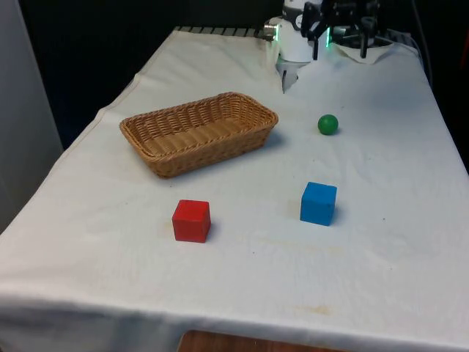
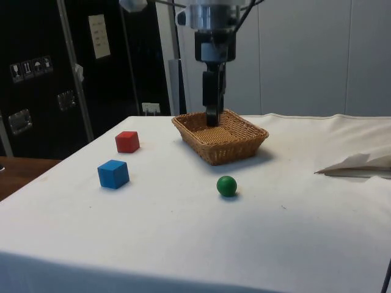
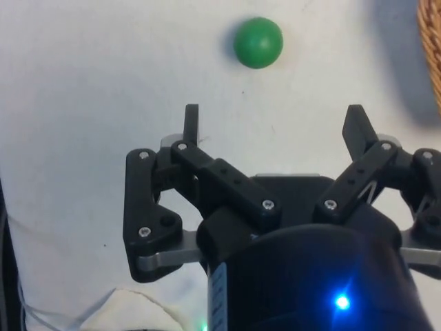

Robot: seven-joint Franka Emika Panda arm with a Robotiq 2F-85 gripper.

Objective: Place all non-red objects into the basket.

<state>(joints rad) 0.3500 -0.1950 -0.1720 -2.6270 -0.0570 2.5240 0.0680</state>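
- Black two-finger gripper (image 3: 273, 126) hangs above the white cloth with its fingers spread wide apart and nothing between them; in the side view the gripper (image 2: 212, 116) points straight down, raised off the table.
- Nearest the front edge of the tabletop, the red wooden cube (image 1: 191, 220) sits on the cloth toward the front view's left, resting flat and alone.
- Just a little farther back, the blue wooden cube (image 1: 318, 203) stands toward the front view's right, well apart from the red cube and touching nothing.
- In the side view the blue cube (image 2: 113, 173) lies closer to the table's near edge than the red cube (image 2: 127, 141).
- Farther back, the oblong woven wicker basket (image 1: 248, 110) lies toward the left edge of the tabletop, set at an angle to the edges, with nothing inside it.
- Beside the basket (image 2: 249, 130), on its right in the front view, the small green ball (image 1: 327, 124) rests on the cloth, apart from the basket's wall.
- From the wrist, the green ball (image 3: 258, 42) lies ahead of the open fingertips (image 3: 191, 118), not between them, and a sliver of the basket's rim (image 3: 430, 48) shows off to one side.
- White tablecloth (image 1: 381, 279) covers the whole tabletop and is rumpled toward the far edge.
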